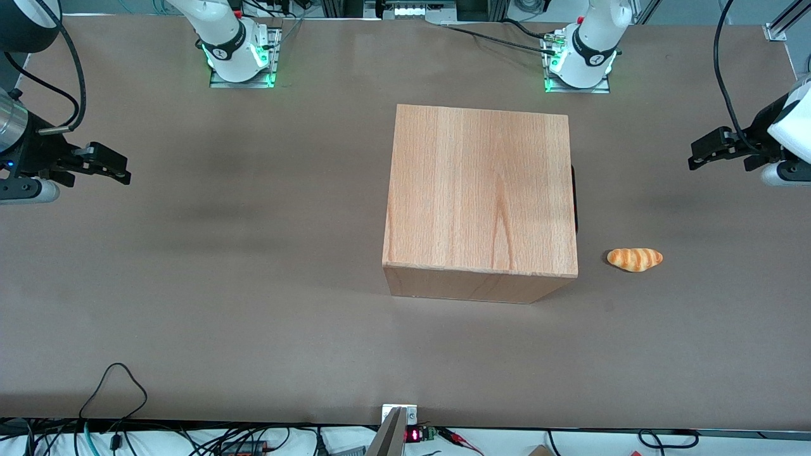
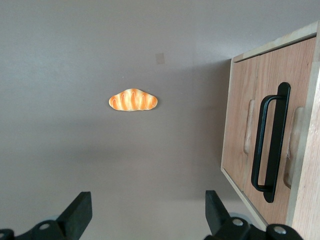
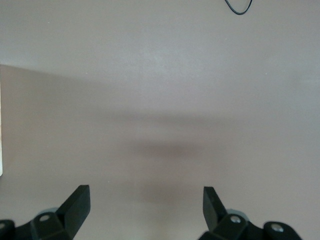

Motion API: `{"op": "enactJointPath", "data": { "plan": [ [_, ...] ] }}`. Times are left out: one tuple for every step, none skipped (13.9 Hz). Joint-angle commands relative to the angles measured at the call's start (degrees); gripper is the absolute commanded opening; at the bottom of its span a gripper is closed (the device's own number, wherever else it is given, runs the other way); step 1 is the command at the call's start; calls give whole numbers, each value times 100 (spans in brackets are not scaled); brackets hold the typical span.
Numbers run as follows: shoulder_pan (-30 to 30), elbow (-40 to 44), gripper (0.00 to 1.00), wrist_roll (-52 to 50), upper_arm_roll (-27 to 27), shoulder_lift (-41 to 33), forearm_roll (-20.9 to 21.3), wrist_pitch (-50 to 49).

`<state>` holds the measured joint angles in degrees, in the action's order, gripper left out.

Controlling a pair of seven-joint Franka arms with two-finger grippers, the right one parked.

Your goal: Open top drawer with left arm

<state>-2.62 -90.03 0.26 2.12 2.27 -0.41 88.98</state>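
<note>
The top drawer [image 2: 252,125] sits shut, flush in the face of the wooden cabinet [image 1: 481,190] that stands on the brown tabletop [image 1: 222,266], its long black bar handle [image 2: 271,142] untouched. The cabinet's drawer face looks toward the working arm's end of the tabletop. From the cabinet, the left arm's gripper [image 1: 697,158] hangs at about 3 o'clock in the front view, well apart from the handle, above bare tabletop, its jaws released and spread wide with nothing between them. A small bread roll [image 1: 635,259] lies at about 4 o'clock from the cabinet, near its drawer-side corner.
</note>
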Motion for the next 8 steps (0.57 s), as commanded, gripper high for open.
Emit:
{"op": "enactJointPath", "data": {
  "plan": [
    [16,-128,100,-43,-28,-139,-20,-21],
    [16,-120,100,-43,-28,-130,-20,-38],
    [16,-120,100,-43,-28,-130,-12,-47],
    [16,-120,100,-35,-10,-130,-20,-73],
    [7,-120,100,18,-19,-95,-20,-152],
    [16,-111,100,27,-19,-60,-29,-248],
    [16,-111,100,-16,-19,-51,-29,-284],
    [16,-102,100,-26,-19,-25,-47,-285]
  ]
}}
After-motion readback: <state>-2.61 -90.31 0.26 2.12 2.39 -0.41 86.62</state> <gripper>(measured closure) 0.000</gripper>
